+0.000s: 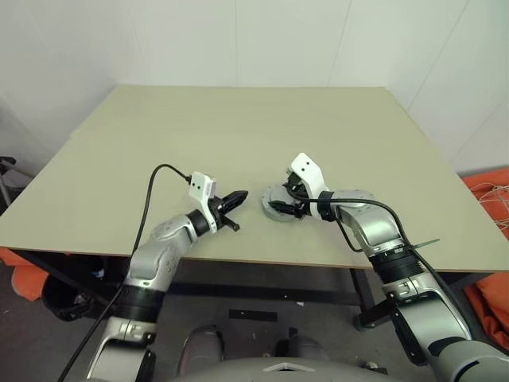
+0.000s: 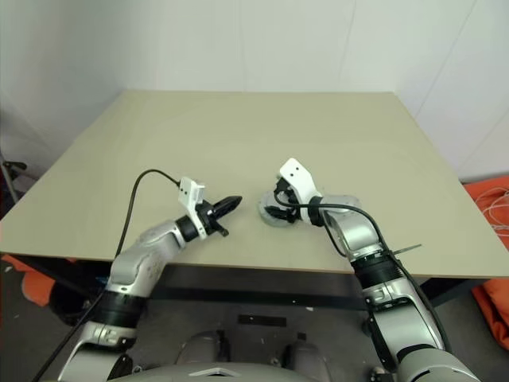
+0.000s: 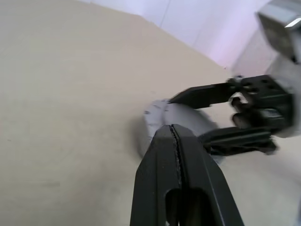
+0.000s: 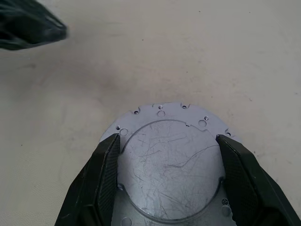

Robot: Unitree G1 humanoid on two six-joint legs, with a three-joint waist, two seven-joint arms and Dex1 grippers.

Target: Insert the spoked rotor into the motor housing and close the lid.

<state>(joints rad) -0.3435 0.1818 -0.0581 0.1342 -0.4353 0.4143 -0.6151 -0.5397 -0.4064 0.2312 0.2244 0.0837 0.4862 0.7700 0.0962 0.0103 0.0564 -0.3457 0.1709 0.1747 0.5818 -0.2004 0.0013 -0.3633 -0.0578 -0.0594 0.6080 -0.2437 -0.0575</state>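
Housing [image 1: 277,204] sits on table [image 1: 238,135], low centre of the head view, near the front edge. Right gripper [image 4: 167,162] jaws spread, clamped on its two sides. Left gripper [image 1: 235,199] jaws pressed together, empty, just left of housing, apart from it.

The motor housing [image 1: 280,202] lies on the table [image 1: 238,135], near its front edge.

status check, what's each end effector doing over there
Left end effector shut, empty, beside part. Right end effector straddling the grey round metal motor housing on the table. Nothing in the way.
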